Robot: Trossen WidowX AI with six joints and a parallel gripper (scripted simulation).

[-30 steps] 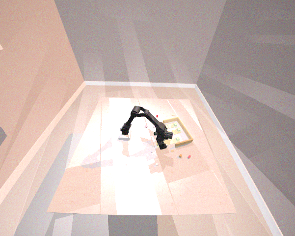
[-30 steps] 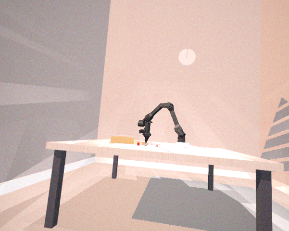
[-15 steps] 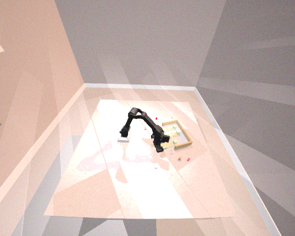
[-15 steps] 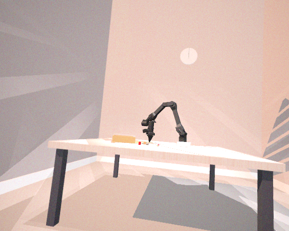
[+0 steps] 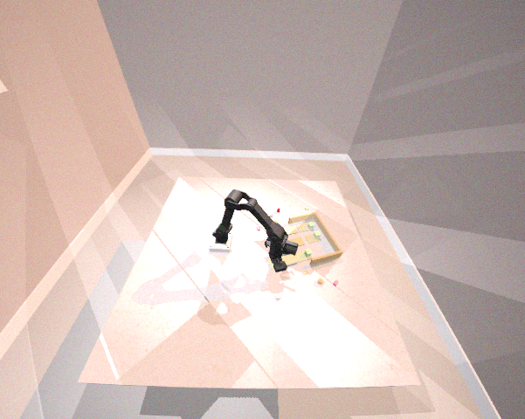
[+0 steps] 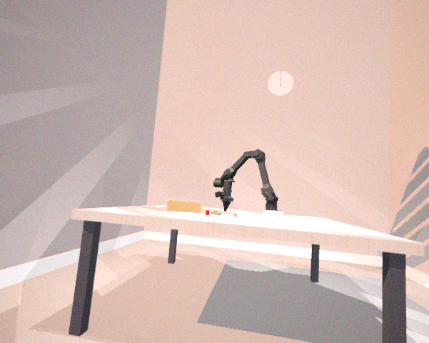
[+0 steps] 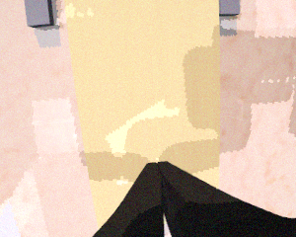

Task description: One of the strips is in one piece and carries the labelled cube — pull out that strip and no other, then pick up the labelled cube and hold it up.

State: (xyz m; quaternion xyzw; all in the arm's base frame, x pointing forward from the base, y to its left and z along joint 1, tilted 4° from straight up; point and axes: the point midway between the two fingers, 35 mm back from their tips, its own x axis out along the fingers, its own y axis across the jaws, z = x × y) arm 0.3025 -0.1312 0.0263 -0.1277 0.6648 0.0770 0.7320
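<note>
My gripper (image 5: 279, 266) (image 6: 225, 209) (image 7: 156, 172) is shut with nothing between the fingertips and points down. In the wrist view its tips are over or on a wide yellow strip (image 5: 293, 259) (image 7: 138, 74); contact cannot be told. This near strip runs into the tray and has a pale green cube (image 5: 307, 252) on its inner part. A second green cube (image 5: 317, 234) is on a middle yellow piece (image 5: 312, 238), with a gap before another piece (image 5: 297, 241). A third green cube (image 5: 311, 224) is at the far strip (image 5: 303, 228). Labels are too small to read.
The tray's wooden wall (image 5: 327, 258) (image 6: 183, 206) surrounds the cubes' side. Grey blocks (image 7: 38, 12) (image 7: 229, 7) flank the strip. A red piece (image 5: 278, 209) (image 6: 207, 212), an orange piece (image 5: 320, 281) and a pink piece (image 5: 335, 283) lie outside the tray.
</note>
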